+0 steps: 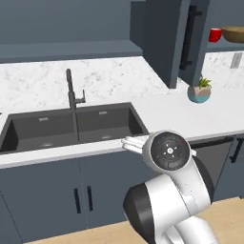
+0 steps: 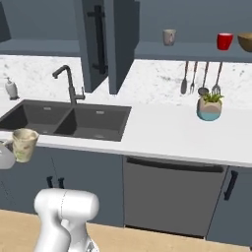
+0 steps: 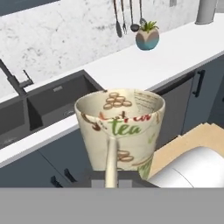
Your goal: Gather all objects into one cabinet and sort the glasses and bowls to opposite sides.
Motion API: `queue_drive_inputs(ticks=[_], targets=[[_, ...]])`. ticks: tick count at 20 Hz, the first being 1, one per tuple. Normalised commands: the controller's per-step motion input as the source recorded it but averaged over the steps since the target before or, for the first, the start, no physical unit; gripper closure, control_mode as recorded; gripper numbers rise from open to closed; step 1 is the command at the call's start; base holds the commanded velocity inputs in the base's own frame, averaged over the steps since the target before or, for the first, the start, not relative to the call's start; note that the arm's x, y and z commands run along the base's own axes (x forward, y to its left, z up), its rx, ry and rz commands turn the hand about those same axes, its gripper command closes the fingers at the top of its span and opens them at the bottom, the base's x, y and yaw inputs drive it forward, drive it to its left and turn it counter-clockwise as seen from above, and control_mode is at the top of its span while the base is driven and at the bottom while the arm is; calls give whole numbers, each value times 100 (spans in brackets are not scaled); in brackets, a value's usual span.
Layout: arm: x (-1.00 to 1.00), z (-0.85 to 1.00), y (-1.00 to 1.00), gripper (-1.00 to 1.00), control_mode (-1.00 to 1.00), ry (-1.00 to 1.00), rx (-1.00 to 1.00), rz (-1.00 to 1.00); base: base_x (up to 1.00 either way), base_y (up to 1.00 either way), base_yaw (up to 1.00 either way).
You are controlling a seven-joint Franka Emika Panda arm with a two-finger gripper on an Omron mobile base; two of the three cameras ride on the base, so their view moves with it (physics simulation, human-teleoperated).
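My gripper (image 3: pixel 113 180) is shut on the cream patterned mug (image 3: pixel 120 127), held by its handle with the mouth tilted toward the camera; "tea" is printed on it. In the right base view the mug (image 2: pixel 24 144) hangs in front of the sink counter at the far left. The slate cabinet's door (image 2: pixel 98 44) stands open, its black bar handle facing out. On the shelf (image 2: pixel 197 50) sit the taupe mug (image 2: pixel 169 37), the red cup (image 2: pixel 224 41) and the wooden bowl (image 2: pixel 244 42). The teal-and-peach vessel (image 2: pixel 209 107), with a plant in it, stands on the counter.
A double dark sink (image 1: pixel 71 126) with a black faucet (image 1: pixel 71 93) is set in the white counter. Utensils (image 2: pixel 199 78) hang on the marble backsplash. A dishwasher front (image 2: pixel 172 197) sits under the counter. A tall grey cylinder (image 3: pixel 205 11) stands at the counter's far end.
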Motion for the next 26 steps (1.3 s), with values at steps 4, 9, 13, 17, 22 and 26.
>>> queue_drive_inputs(ticks=[4,9,13,17,22,26], targets=[[0,0,0,100,100,0,0,0,-100,-1,0],[0,0,0,100,100,0,0,0,-30,0,0],[0,0,0,100,100,0,0,0,0,-83,1],[0,0,0,100,100,0,0,0,0,-100,8],[0,0,0,100,100,0,0,0,-11,-88,14],[0,0,0,100,100,0,0,0,-8,-3,0]])
